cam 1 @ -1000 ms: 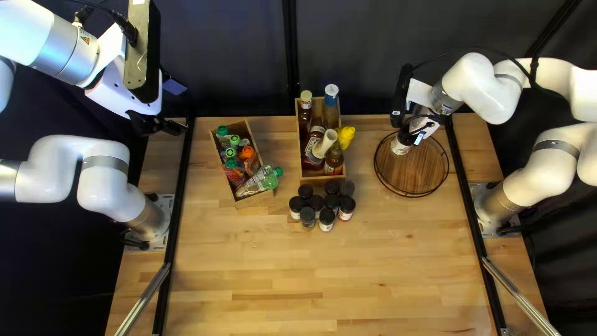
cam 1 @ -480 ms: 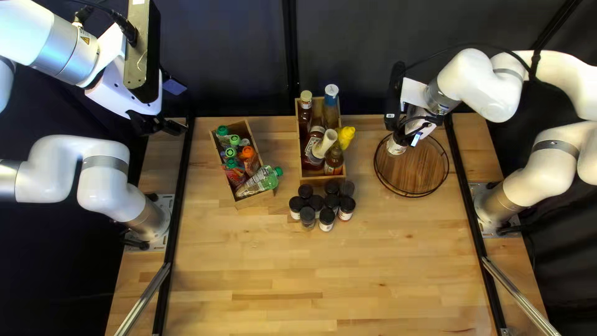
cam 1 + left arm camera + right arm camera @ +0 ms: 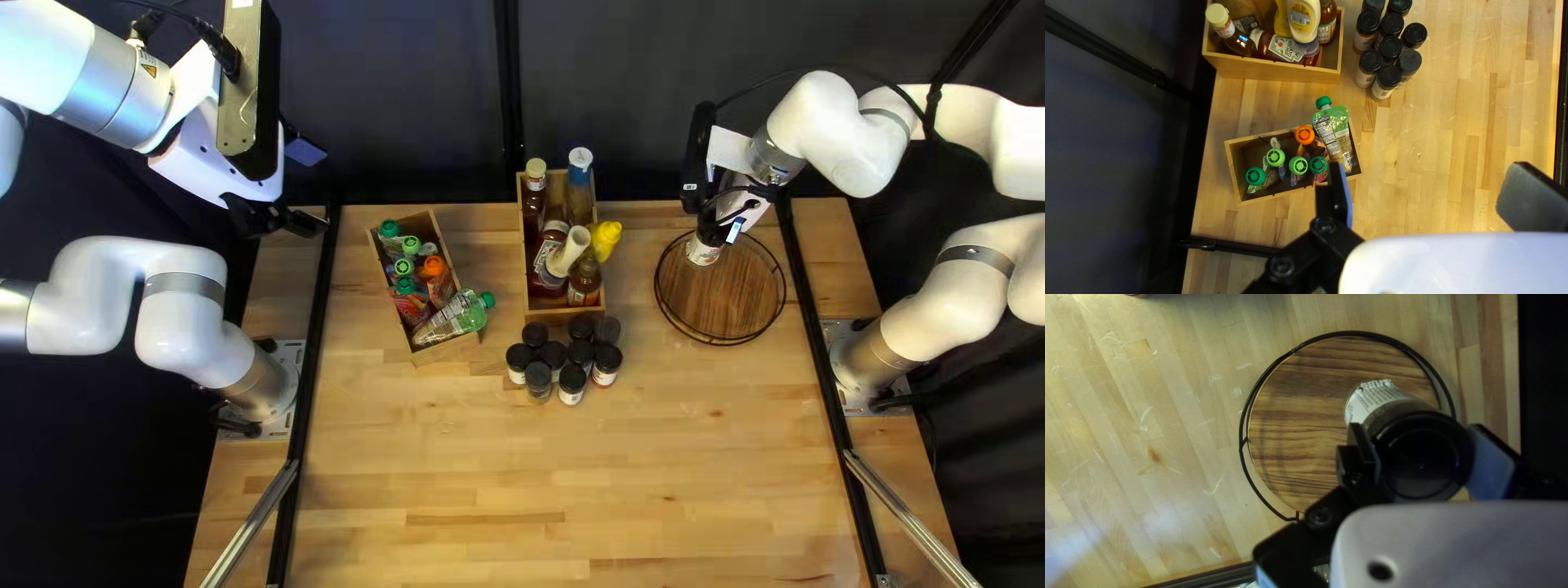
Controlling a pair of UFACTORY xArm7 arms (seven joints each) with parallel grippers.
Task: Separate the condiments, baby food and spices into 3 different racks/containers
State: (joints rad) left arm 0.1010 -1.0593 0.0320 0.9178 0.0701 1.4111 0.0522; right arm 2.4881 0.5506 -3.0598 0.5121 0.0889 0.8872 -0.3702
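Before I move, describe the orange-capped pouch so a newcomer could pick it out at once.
In the top left view, find the wooden box at the left, beside the box of bottles. Inside, the orange-capped pouch is next to the slanting pouch at one end. Its cap is orange; its neighbours' caps are green.

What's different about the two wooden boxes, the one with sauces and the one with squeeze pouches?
The sauce box holds bottles, while the pouch box holds soft pouches with green and orange caps. In the top left view, the sauce box stands nearly square to the table, while the pouch box sits at a slant. Both are open-topped, rectangular and have contents sticking out past the rim.
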